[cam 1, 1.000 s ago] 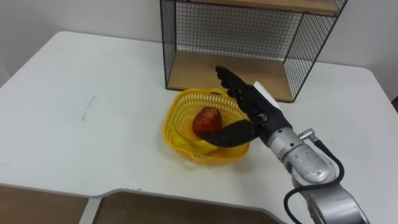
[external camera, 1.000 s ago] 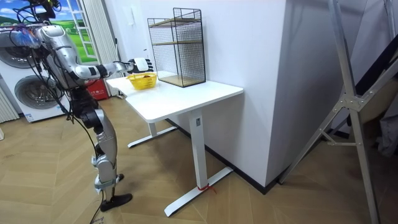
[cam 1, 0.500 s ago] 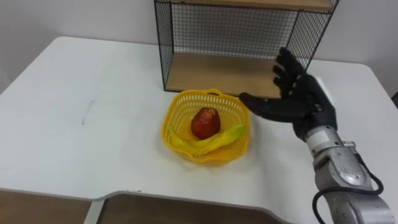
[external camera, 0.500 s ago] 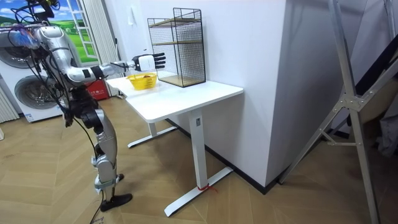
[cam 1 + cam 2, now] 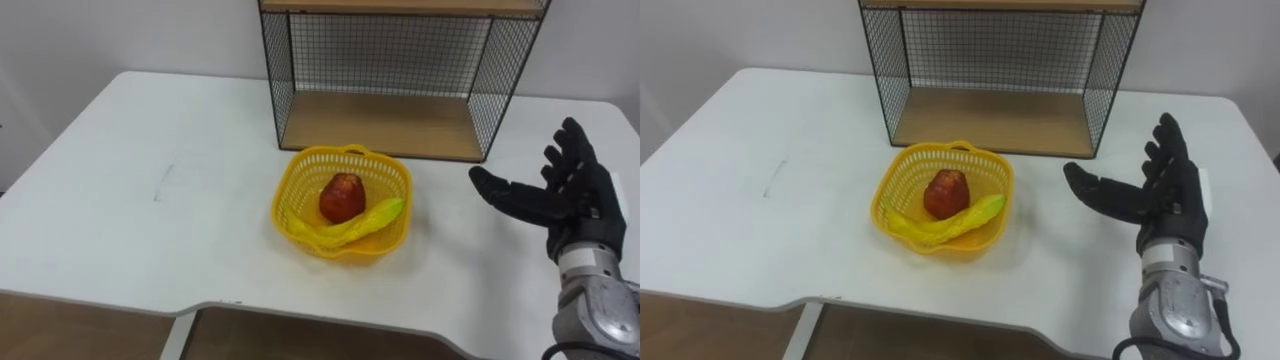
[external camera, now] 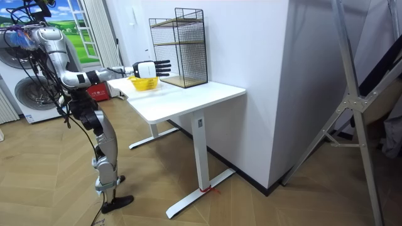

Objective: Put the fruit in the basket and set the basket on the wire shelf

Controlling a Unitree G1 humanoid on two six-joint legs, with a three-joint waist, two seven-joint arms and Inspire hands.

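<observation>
A yellow plastic basket (image 5: 344, 203) (image 5: 944, 205) stands on the white table (image 5: 150, 230), just in front of the black wire shelf (image 5: 400, 70) (image 5: 1000, 65). Inside it lie a red apple (image 5: 342, 196) (image 5: 944, 192) and a yellow banana (image 5: 345, 228) (image 5: 940, 226). My right hand (image 5: 565, 196) (image 5: 1162, 198) hovers open above the table to the basket's right, fingers spread, thumb towards the basket, touching nothing. In the room view the robot stands at the table's end on the room view's left, right hand (image 6: 152, 67) stretched out beside the basket (image 6: 144, 81).
The wire shelf has a wooden bottom board (image 5: 385, 125) level with the table and a second board above. The table's near edge (image 5: 200, 310) has a cut-out. A washing machine (image 6: 28, 94) stands behind the robot.
My right hand left the basket's rim, rose and drew off to the right, still open. The camera shifted a little, so the basket and shelf sit more to the right.
</observation>
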